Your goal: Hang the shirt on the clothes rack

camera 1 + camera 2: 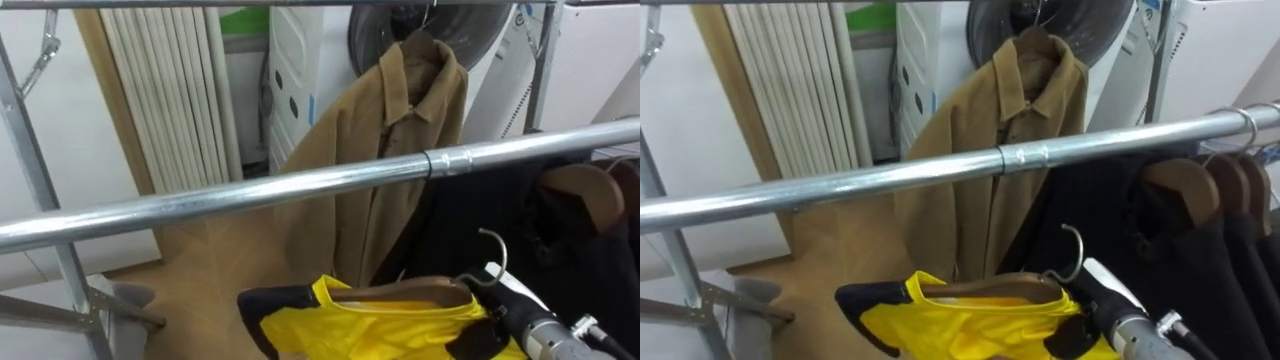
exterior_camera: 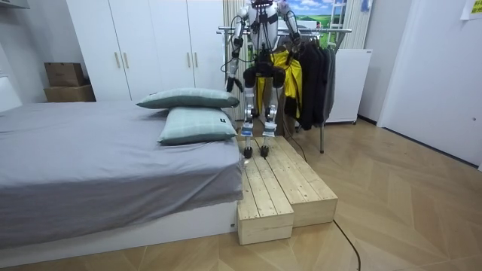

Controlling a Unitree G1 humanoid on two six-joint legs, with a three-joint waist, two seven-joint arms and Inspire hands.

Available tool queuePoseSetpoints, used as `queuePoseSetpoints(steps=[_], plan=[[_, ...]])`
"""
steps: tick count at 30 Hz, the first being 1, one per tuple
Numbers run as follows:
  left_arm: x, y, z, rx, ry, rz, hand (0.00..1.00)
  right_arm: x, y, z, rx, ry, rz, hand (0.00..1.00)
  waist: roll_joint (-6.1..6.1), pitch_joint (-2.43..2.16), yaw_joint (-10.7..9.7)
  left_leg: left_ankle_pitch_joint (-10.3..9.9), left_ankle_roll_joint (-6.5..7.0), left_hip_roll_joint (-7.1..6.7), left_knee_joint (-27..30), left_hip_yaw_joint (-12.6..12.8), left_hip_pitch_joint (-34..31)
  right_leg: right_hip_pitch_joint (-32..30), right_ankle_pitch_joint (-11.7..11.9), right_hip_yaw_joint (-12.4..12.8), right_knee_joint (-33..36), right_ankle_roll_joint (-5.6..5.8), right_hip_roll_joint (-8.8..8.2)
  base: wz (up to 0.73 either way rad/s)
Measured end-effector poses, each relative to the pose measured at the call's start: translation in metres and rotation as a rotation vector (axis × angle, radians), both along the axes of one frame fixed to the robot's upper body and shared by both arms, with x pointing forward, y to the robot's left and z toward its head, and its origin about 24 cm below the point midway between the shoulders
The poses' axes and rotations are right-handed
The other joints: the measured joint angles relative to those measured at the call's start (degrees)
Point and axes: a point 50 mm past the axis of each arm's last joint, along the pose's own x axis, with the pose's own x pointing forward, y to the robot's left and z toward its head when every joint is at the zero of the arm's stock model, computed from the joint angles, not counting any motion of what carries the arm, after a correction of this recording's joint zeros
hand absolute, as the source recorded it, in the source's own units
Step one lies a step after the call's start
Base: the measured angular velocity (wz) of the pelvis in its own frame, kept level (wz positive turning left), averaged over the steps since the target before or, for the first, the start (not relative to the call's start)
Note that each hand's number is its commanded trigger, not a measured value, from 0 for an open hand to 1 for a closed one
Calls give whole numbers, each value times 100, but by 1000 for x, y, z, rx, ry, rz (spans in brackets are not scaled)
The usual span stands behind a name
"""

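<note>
At lower centre, the right hand (image 1: 518,305) is clamped on the wooden hanger (image 1: 400,293) carrying the yellow jacket (image 1: 390,330), below the metal rail (image 1: 250,195).

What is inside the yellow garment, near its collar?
A wooden hanger sits inside the yellow garment, and its metal hook rises free above it. The fabric covers the hanger's ends.

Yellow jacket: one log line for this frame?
phase: pre-hang | yellow jacket: on wooden hanger, below rail | hook: off rail | right hand: at hanger's right end, grip hidden
</note>
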Motion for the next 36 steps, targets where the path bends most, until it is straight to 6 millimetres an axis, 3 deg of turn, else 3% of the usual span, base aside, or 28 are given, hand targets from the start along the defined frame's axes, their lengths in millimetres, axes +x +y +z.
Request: queuePoseSetpoints(steps=[3,9,18,28,36], plan=[[-1,-3,-1,1,0,6,0,1,2,3,16,-6,11,100,-6,-10,17,-3,5,-51,-2,-7,14,13,0,-1,-16,0,-50,-5],[8,-4,0,24,-24,10,0,1,4,5,21,-14,20,100,44,18,18,-4,14,-153,-62,-6,13,49,-1,-60,-175,2,-148,1],[18,-5,1,63,-61,12,0,7,13,22,-31,-103,59,100,46,34,-3,-1,142,-167,-50,-50,-125,-47,-55,-133,-207,80,-171,5],[16,-5,1,83,-72,19,0,11,26,64,-232,-342,97,100,85,11,-4,16,136,-119,28,-67,-260,-135,-19,-150,-191,5,-126,0],[15,-7,0,89,-73,22,0,11,27,70,-232,-464,36,100,139,24,8,16,136,-109,16,-63,-201,-88,-19,-152,-190,4,-120,0]])
